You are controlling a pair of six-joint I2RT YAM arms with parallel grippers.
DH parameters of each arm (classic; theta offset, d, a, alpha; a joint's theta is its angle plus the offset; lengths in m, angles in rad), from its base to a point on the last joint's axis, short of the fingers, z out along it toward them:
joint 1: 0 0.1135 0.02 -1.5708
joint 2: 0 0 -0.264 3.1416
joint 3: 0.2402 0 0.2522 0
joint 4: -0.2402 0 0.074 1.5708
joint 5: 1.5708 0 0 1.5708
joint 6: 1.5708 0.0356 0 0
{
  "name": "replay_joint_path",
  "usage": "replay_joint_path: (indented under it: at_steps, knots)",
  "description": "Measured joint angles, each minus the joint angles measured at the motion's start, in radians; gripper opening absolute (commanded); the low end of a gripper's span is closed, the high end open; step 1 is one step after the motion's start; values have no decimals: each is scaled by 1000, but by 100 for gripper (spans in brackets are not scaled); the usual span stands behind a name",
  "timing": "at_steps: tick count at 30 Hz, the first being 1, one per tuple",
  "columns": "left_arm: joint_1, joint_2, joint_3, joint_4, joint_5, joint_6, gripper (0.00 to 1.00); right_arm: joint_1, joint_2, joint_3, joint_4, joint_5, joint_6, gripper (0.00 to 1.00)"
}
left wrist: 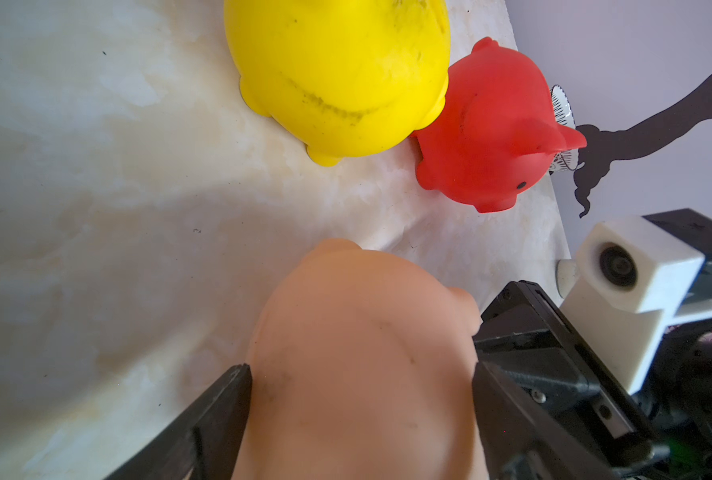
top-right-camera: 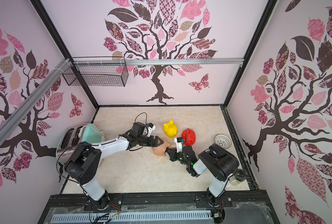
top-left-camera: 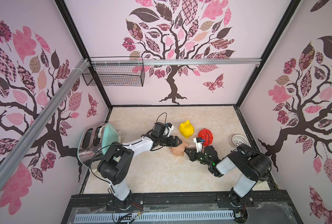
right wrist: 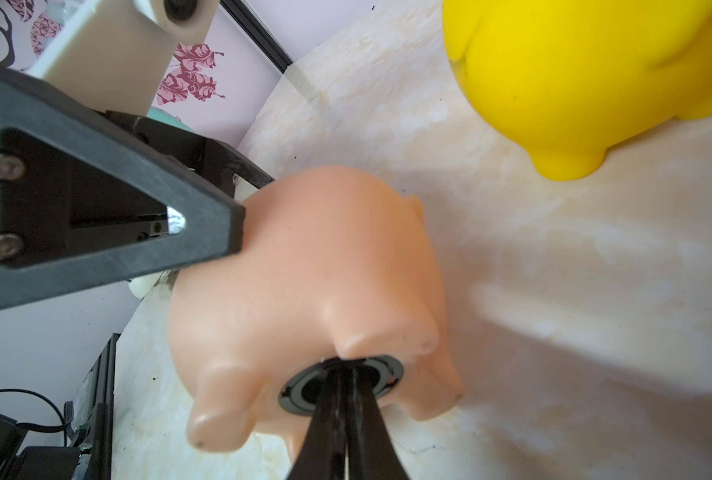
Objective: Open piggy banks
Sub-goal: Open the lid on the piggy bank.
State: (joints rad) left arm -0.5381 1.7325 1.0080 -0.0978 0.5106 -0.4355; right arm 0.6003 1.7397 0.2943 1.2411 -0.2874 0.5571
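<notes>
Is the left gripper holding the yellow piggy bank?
No, the left gripper clamps the peach piggy bank; the yellow piggy bank stands free.

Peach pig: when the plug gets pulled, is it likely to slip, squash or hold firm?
The peach pig looks smooth and rounded, so it may twist within the left hand. No dent shows at the fingers, so it is probably fairly stiff. The plug sits flush in the belly, likely tight.
</notes>
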Motion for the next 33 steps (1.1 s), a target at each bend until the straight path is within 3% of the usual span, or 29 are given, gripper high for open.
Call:
replay_joint_path:
  at_steps: [16, 33]
  knots:
    - [3, 6, 6, 7, -10, 18, 86, 29, 66, -15, 118, 25, -284, 0]
    - [4, 5, 6, 13, -30, 16, 86, 71, 64, -15, 123, 150, -441, 0]
